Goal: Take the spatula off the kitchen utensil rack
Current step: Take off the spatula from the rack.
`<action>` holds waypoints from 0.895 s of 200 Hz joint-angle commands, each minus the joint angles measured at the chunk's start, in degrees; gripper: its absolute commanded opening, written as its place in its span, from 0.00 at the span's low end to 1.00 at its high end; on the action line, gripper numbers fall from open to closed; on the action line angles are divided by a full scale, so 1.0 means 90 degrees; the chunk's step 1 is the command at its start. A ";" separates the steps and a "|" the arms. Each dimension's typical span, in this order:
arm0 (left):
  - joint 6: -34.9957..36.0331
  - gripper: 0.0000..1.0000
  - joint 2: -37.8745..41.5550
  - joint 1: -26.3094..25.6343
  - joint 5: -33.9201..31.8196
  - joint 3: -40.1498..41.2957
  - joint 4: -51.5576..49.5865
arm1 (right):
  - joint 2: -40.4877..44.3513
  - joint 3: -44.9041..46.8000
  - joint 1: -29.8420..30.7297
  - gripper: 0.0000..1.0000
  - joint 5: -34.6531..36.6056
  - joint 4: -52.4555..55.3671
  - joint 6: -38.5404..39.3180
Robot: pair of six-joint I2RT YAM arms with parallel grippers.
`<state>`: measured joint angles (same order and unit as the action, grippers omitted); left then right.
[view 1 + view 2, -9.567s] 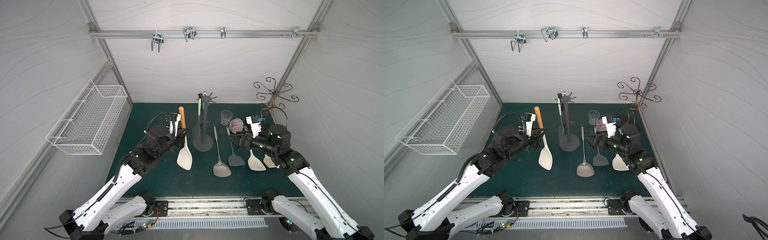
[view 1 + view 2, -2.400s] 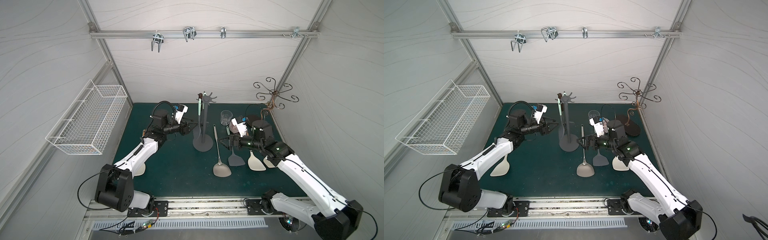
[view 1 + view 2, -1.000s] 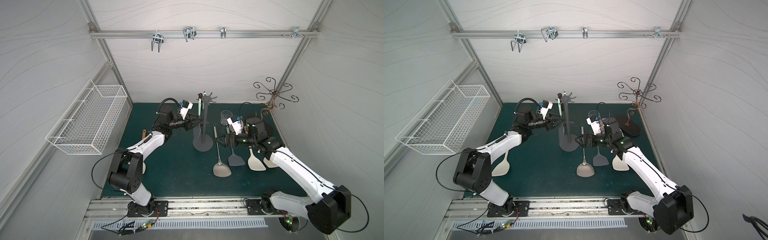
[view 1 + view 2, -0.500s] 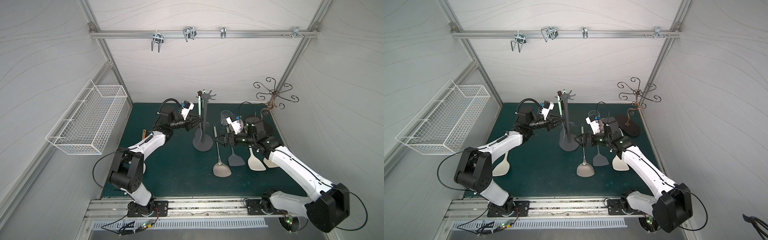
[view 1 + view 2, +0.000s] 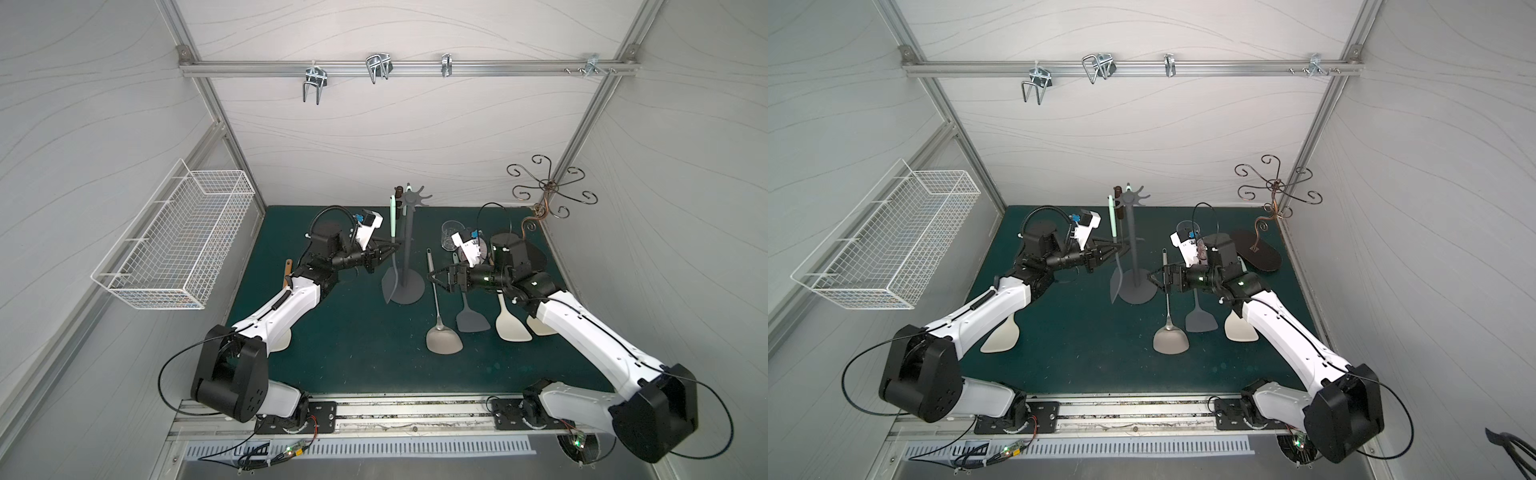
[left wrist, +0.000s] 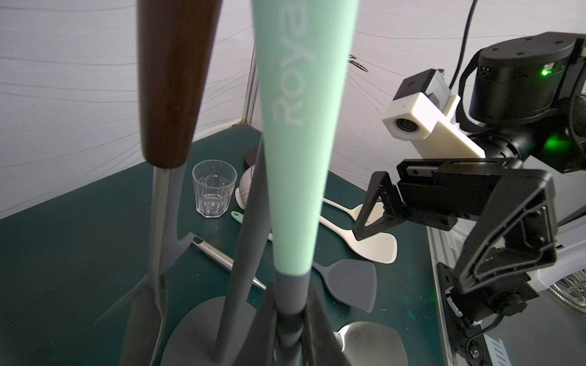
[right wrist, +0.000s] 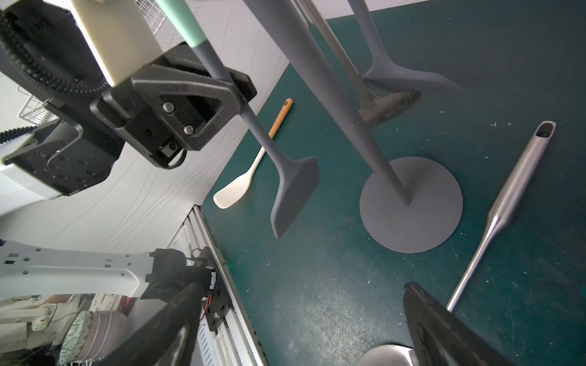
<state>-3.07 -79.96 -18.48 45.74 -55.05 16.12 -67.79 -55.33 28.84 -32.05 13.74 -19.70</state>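
Newly shut, the left gripper (image 5: 390, 248) clamps the mint-handled spatula (image 5: 392, 218) by its neck, and it is already off the kitchen utensil rack (image 5: 408, 255); carrying it away and setting it down remain, the right gripper (image 5: 434, 279) waiting with jaws apart.

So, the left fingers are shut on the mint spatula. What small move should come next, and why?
Probably a short move left, away from the rack. The left fingers grip the grey neck of the spatula, and its top is free of the prongs, left of the crown of the rack. The spatula likely has to come well clear of the rack before it can be set down.
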 commanded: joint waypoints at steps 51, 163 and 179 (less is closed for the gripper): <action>0.0346 0.00 0.0983 -0.0027 -0.0989 0.0226 -0.0470 | 0.0313 0.0151 -0.0041 0.99 -0.0198 -0.0213 -0.0230; -0.1242 0.00 0.2618 -0.0148 -0.3281 0.0106 -0.2462 | 0.0777 0.0070 0.0337 0.99 -0.0151 -0.0088 -0.0421; -0.1393 0.00 0.2740 -0.0171 -0.3510 -0.0118 -0.3038 | 0.0868 0.0007 0.0532 0.99 -0.0022 0.0091 -0.0334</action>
<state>-11.60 -57.30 -19.33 20.01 -51.09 -4.16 -61.95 -54.35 31.35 -33.26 12.56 -22.98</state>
